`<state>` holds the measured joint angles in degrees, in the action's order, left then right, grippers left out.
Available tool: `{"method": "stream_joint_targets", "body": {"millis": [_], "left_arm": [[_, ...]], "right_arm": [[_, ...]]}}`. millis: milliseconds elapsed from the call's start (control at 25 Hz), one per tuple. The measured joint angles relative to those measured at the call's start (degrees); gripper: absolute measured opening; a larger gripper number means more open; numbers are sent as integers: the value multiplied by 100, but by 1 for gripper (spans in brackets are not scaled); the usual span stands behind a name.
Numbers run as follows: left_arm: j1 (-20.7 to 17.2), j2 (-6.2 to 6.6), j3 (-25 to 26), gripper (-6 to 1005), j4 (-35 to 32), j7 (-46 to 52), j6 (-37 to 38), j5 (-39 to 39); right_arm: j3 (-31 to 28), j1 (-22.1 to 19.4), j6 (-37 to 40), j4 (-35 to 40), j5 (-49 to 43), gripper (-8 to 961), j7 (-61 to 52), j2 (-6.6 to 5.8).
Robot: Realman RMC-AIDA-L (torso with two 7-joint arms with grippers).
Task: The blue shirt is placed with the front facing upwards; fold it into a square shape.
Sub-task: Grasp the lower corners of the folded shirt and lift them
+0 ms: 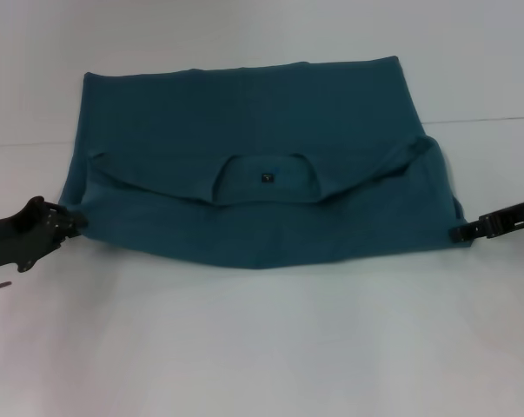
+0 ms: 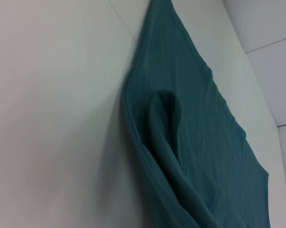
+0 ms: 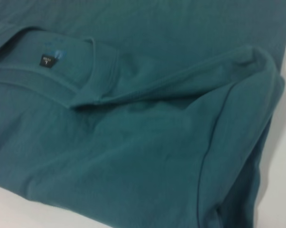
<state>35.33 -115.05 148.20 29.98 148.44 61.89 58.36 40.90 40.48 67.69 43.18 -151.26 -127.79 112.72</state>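
Head view: the left end effector (image 1: 73, 221) is seen touching the shirt's (image 1: 244, 130) left edge, the right end effector (image 1: 457, 233) its right edge; the left is clenched; whether the right is cannot be told. The shirt is spread on the white table (image 1: 262, 347), its collar part folded over, label (image 1: 267, 176) up.
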Motion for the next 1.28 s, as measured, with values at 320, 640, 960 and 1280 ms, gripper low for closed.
{"method": "stream_joint_targets", "body": {"millis": [320,640,960,1280], "left_arm": [[0,-8,42,109,0,0,-1,0],[0,-9,48,109,-1,0,-5,0],[-1,-9,52,110,-1,0,-2,14],[0,-8,52,110,-1,-8,-5,79]], "right_arm": [[18,52,-225,-217,0,665,66,20],[79,78,-361,-309,0,617,70,21],[196,83,-577,-373,0,489,77,24],[262,91,-727,-473,13,478,132,73]]}}
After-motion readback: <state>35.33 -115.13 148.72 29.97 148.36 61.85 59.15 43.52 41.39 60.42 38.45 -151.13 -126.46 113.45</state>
